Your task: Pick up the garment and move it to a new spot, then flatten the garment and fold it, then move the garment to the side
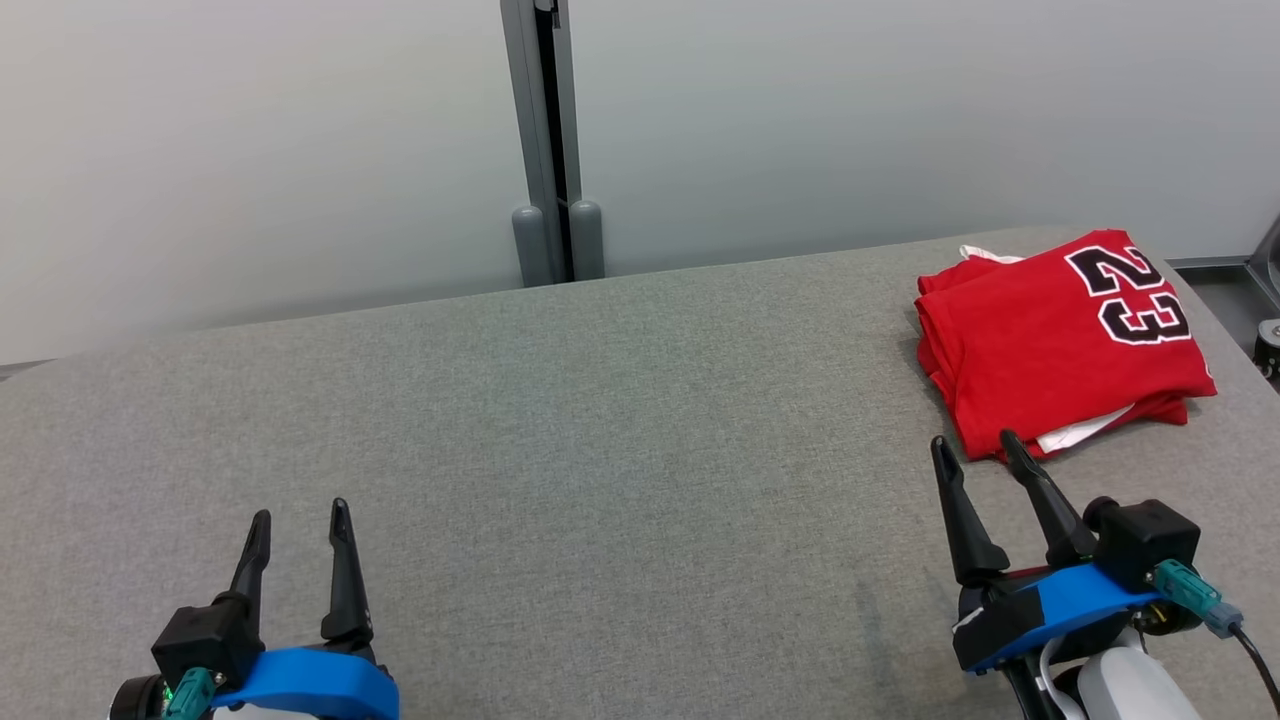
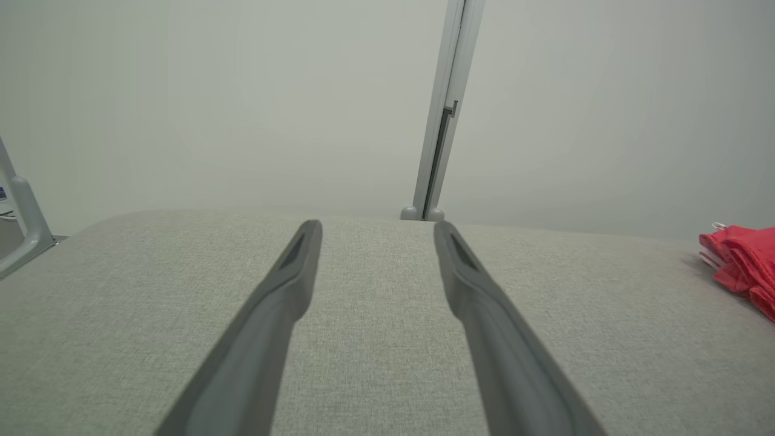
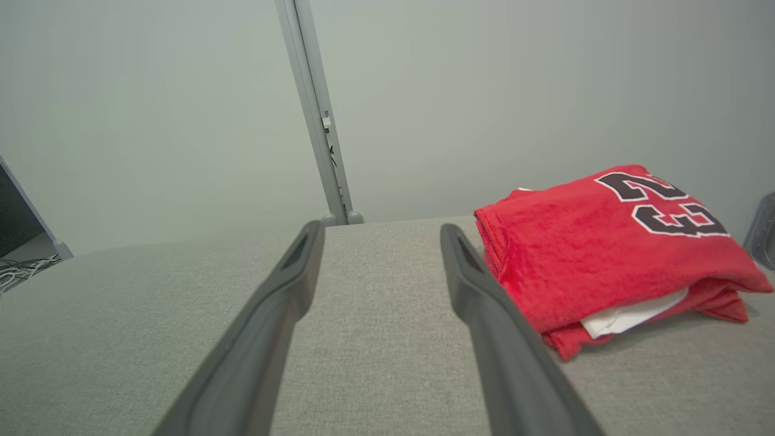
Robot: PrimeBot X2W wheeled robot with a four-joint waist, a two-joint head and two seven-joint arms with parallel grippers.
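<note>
The garment (image 1: 1060, 340) is a red jersey with a black "23", lying folded in a compact stack at the far right of the grey table (image 1: 600, 420), with white lining showing at its near edge. The right wrist view has the garment (image 3: 605, 254) just right of the fingers. At the right edge of the left wrist view a bit of the garment (image 2: 748, 266) shows. My right gripper (image 1: 977, 448) stands open just in front of the jersey's near left corner, holding nothing. My left gripper (image 1: 300, 515) is open over bare table at the near left.
A grey post (image 1: 548, 140) runs down the pale wall behind the table's far edge. The table's right edge lies close beyond the jersey, with some metal equipment (image 1: 1270, 300) past it. Broad bare fabric spans the table's middle and left.
</note>
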